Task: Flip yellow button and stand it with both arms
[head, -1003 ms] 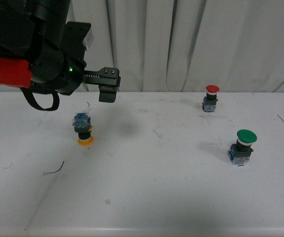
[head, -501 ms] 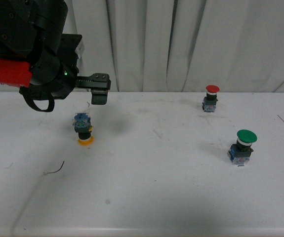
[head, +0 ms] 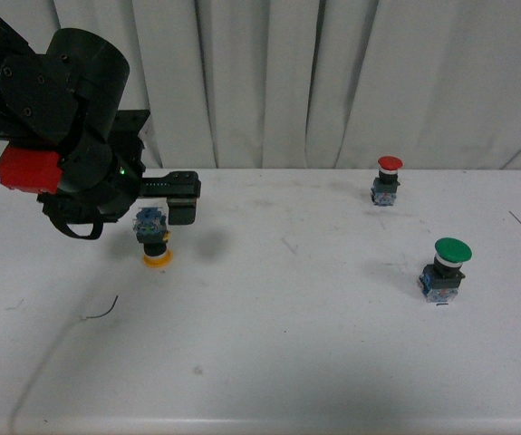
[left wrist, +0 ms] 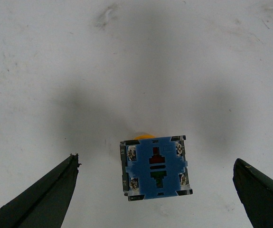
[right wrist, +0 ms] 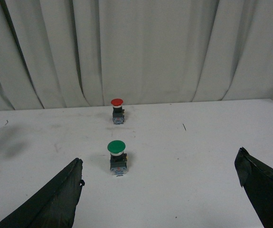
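The yellow button (head: 154, 241) stands upside down on the white table, yellow cap on the surface and blue base on top. My left gripper (head: 177, 205) hangs open just above and slightly right of it. In the left wrist view the blue base (left wrist: 156, 167) lies between the two spread black fingers (left wrist: 55, 190) of the left gripper (left wrist: 155, 160), touching neither. My right gripper (right wrist: 160, 156) is open and empty over bare table, out of the front view.
A red-capped button (head: 388, 179) stands upright at the back right, and a green-capped one (head: 448, 269) nearer on the right; both also show in the right wrist view. A short dark wire scrap (head: 101, 313) lies front left. A white curtain (head: 332, 82) closes the back.
My left arm has come down and shifted left, bringing its open gripper from well above the table to just over the yellow button. The buttons have not moved.
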